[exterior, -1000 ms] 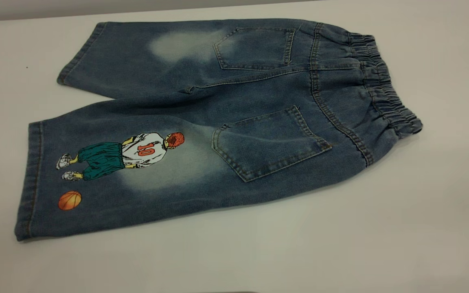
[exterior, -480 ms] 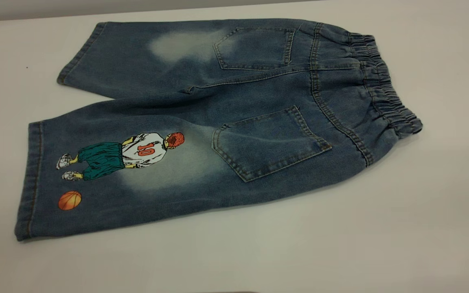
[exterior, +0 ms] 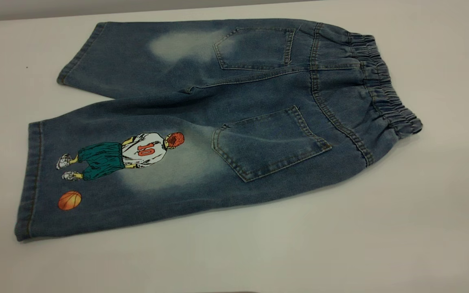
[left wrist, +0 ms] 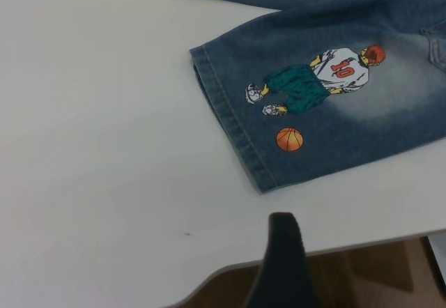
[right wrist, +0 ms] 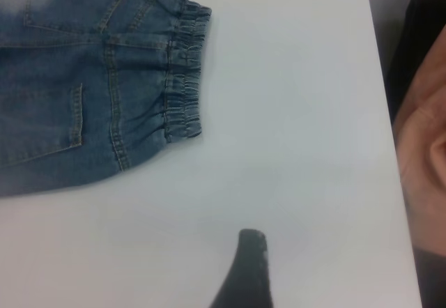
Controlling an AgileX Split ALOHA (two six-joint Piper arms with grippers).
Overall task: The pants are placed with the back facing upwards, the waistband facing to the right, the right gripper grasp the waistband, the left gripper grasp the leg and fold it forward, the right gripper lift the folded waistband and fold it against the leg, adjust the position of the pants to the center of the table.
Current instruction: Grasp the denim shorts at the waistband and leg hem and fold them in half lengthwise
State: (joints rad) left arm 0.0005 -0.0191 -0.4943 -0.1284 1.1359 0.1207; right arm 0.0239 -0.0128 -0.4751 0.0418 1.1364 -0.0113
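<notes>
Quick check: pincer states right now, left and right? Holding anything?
Left pincer: open or shut cannot be told; clear of the pants, holding nothing.
Right pincer: cannot be told; off the waistband, holding nothing.

Brown floor below table edge; grey wall behind

Pants lay flat on table, unfolded, nothing on top. Bare table all round them: wide strip along near edge, open patch beyond waistband, open patch beyond hem of printed leg. My left fingertip hung over table edge, well apart from that hem, white surface between. My right fingertip hung over bare table, well apart from waistband. Only blurred shapes past table edge on my right side.
</notes>
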